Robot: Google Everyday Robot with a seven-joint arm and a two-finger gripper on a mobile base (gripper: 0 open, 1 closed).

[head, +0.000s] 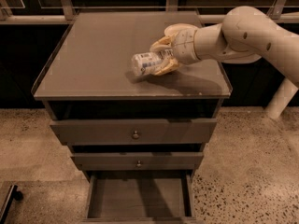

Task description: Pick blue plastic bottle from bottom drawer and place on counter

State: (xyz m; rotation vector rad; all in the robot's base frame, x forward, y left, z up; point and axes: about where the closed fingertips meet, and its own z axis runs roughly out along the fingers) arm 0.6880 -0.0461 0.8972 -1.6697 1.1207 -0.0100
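the blue plastic bottle [147,63] lies sideways, clamped between the fingers of the gripper [162,57], low over the right half of the counter [93,55]; whether it touches the surface is unclear. the bottom drawer [138,199] stands pulled open under two knobbed drawers [135,130]

Top knobbed drawer [93,130] and middle knobbed drawer [103,161] sit below the surface [88,55] front edge. I log speckled floor [252,171] around, a white post [281,99] beyond the right edge, and pale rails [65,3] behind the back edge. Tool [160,59] is over the right half.
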